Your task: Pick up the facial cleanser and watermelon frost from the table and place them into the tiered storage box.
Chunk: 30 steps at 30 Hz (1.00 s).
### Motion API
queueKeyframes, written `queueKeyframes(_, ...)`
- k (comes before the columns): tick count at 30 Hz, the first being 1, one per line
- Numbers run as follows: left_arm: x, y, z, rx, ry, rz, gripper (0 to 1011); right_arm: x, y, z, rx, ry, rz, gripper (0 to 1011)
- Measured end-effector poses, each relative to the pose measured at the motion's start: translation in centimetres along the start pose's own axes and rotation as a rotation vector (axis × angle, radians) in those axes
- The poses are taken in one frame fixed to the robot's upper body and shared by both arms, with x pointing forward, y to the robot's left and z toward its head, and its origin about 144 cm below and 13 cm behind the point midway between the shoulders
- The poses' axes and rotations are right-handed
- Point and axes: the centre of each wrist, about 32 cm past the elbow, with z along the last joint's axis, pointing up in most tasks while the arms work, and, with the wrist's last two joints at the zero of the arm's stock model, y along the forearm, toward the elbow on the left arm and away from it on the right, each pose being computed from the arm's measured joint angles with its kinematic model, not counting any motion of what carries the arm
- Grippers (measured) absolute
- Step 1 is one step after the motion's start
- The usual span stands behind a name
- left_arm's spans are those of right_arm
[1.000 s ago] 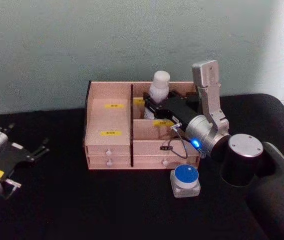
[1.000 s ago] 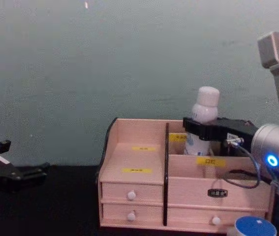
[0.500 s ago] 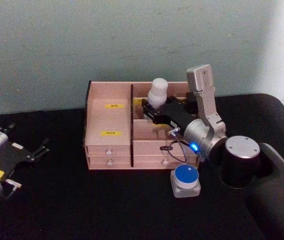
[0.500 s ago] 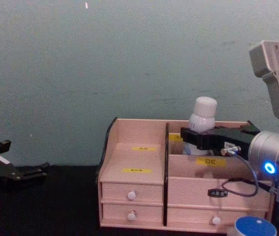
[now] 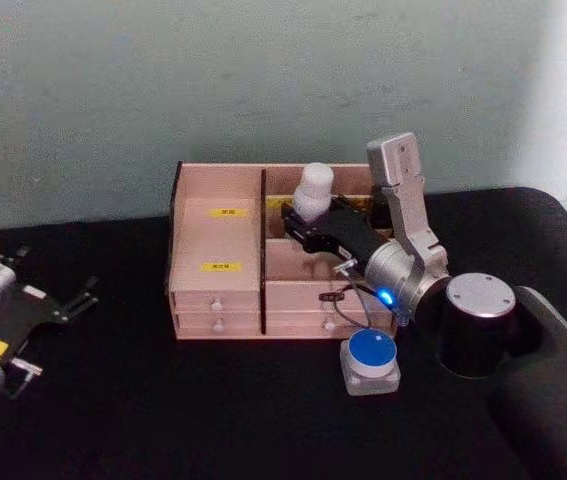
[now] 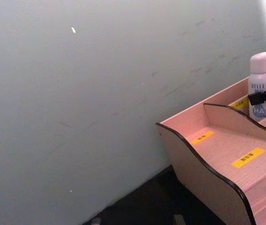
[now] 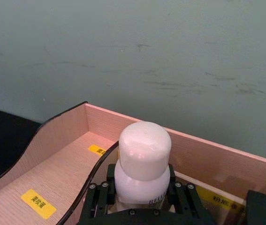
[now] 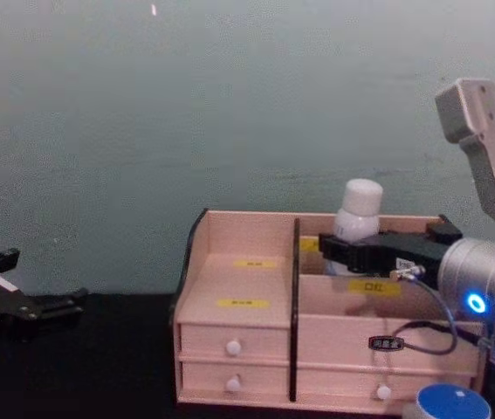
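Gripping the facial cleanser bottle [image 7: 142, 159] in clenched jaws, the right gripper [image 8: 347, 248] holds it upright in the tiered storage box's [image 5: 218, 235] back right compartment. Blue-lidded jar [image 5: 371, 352] sits on the table [image 5: 163, 400] just in front of the box. Left gripper [image 5: 68, 303] is parked well left of it, jaws spread.

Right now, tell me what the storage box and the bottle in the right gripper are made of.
Tiered storage box: pale wood or wood-look board, matte, with visible grain and dark cut edges. White bottle, clamped in the right gripper: likely plastic, smooth with a soft sheen on its rounded cap; printed lettering on the body.
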Motion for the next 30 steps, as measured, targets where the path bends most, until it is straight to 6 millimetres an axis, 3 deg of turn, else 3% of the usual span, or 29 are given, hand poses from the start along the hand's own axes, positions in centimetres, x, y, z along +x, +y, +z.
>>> queueKeyframes(10,0.0,0.0,0.0,0.0,0.0,0.0,1001,0.0,-0.02,-0.02,0.0,0.001,0.0,591)
queueKeyframes(23,0.0,0.0,0.0,0.0,0.0,0.0,1001,-0.02,-0.02,-0.02,0.001,0.002,0.0,963)
queueKeyframes(30,0.0,0.0,0.0,0.0,0.0,0.0,1001,-0.04,-0.08,0.01,0.006,0.001,0.0,1000)
